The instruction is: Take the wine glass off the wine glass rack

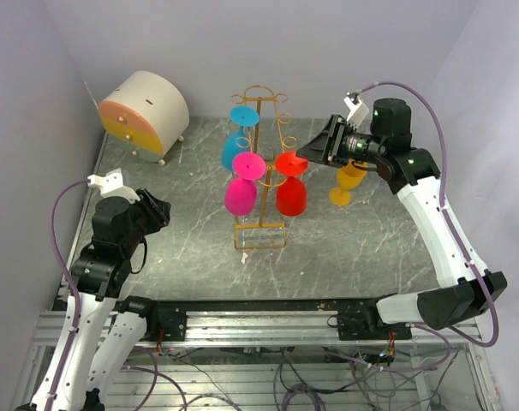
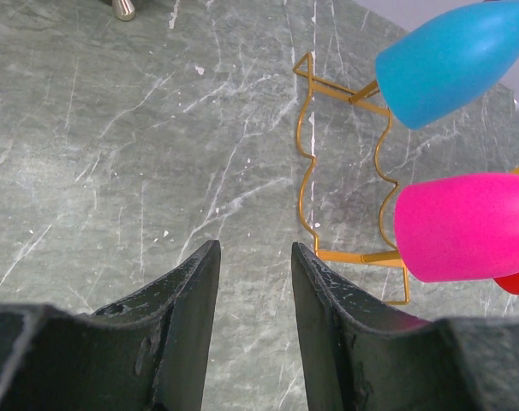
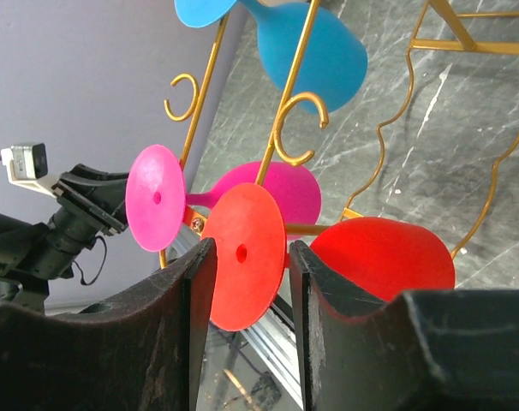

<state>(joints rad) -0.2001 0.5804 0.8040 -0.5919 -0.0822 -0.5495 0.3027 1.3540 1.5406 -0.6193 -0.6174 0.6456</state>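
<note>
Right wrist view: right gripper (image 3: pixel 251 248) is hanging parted and empty, fingers flanking the foot of the red wine glass (image 3: pixel 384 257). That glass is hanging on the wine glass rack (image 3: pixel 285 96) beside the pink wine glass (image 3: pixel 289 193), while the left gripper (image 2: pixel 253 248) is idling parted and empty. Judged risk: dragging the foot against its hook could be tipping the rack or knocking pink loose; no readable writing is showing.

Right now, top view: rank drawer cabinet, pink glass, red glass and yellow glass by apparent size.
1. drawer cabinet, clearly largest.
2. pink glass and red glass: they look about alike, so I won't rank one over the other.
3. yellow glass, smallest.
</note>
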